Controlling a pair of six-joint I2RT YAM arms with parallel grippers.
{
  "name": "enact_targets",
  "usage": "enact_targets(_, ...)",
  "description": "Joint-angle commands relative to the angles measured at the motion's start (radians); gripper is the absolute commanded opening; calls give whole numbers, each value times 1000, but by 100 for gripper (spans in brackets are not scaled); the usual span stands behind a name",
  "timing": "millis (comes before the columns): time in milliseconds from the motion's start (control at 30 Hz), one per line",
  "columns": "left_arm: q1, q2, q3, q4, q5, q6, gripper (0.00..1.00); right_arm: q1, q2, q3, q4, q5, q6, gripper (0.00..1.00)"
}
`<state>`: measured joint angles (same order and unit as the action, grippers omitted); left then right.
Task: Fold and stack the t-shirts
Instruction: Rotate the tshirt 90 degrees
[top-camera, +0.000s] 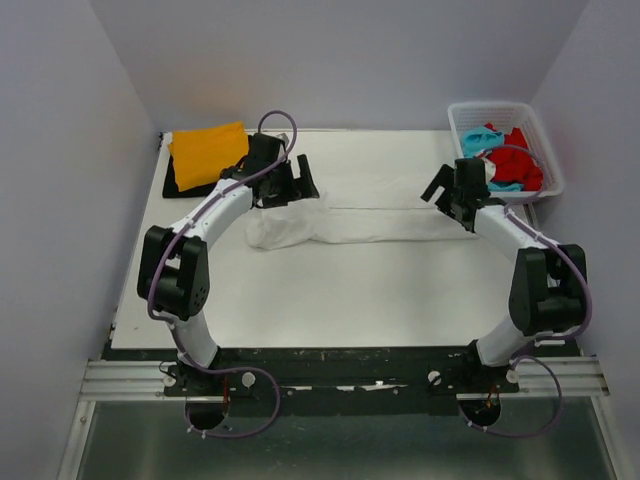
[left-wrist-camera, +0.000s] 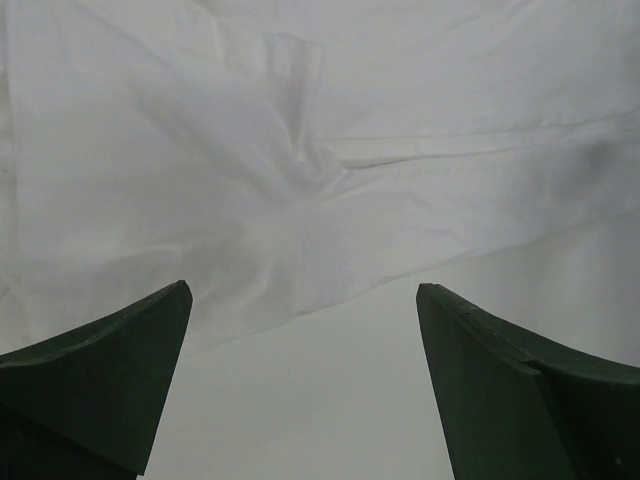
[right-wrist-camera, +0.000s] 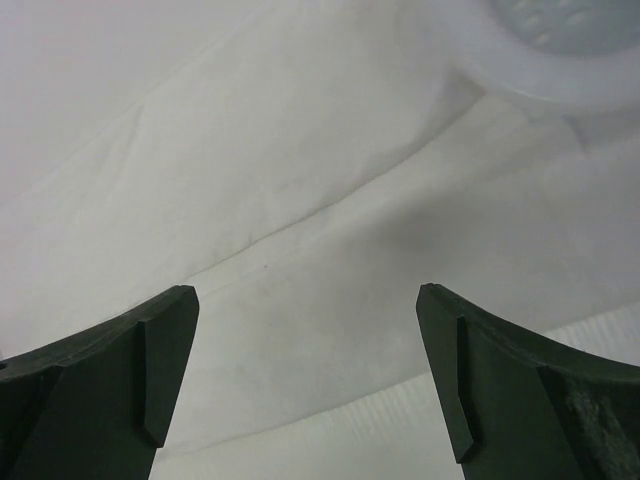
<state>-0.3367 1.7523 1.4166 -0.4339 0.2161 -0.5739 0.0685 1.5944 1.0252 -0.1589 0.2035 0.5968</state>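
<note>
The white t-shirt (top-camera: 350, 226) lies in a long folded band across the middle of the table. It fills the left wrist view (left-wrist-camera: 300, 180) and the right wrist view (right-wrist-camera: 300, 200). My left gripper (top-camera: 290, 185) hovers open over its left end, holding nothing. My right gripper (top-camera: 455, 195) hovers open over its right end, holding nothing. The orange t-shirt (top-camera: 208, 153) lies folded on the black one (top-camera: 175, 185) at the back left. The red t-shirt (top-camera: 520, 160) and the turquoise one (top-camera: 482, 140) sit in the basket.
A white lattice basket (top-camera: 505, 110) stands at the back right corner of the white table (top-camera: 330, 300). Grey walls close in at the back and both sides. The basket's rim shows at the top right of the right wrist view (right-wrist-camera: 540, 75).
</note>
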Motion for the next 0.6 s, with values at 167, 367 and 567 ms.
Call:
enact_targets(167,24,143,-65,16,1,-64,98,49,306,277,92,-179,-125,100)
enact_targets(367,57,179,-148,28,51,-87,99,51,485,433,60,-196,-101,100)
enact_targets(567,68,213,-52,-66,7,-81,98,58,471,346,10,-227,-51,100)
